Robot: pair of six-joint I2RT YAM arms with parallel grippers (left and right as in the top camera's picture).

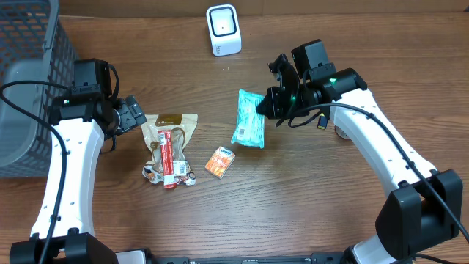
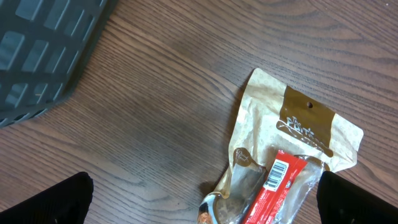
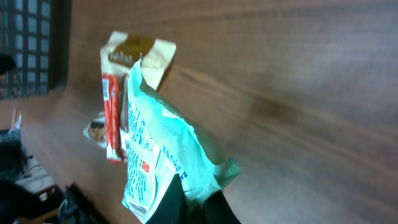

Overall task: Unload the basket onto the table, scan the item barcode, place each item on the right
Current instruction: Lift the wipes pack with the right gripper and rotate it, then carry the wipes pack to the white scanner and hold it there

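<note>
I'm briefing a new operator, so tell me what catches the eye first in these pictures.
The teal packet, pinched by the shut right pincer at centre right, stands out. The white scanner sits at the table's far edge. At left, the open left pincer hovers beside a tan pouch.

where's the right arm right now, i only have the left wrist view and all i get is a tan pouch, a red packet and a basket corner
observer: right gripper is shut on a teal packet, gripping it by one edge.
operator: is the scanner near it
observer: a white scanner stands apart from the packet, farther from the robot.
operator: anything else loose
observer: a small orange packet lies between the tan pouch and the teal one.
</note>
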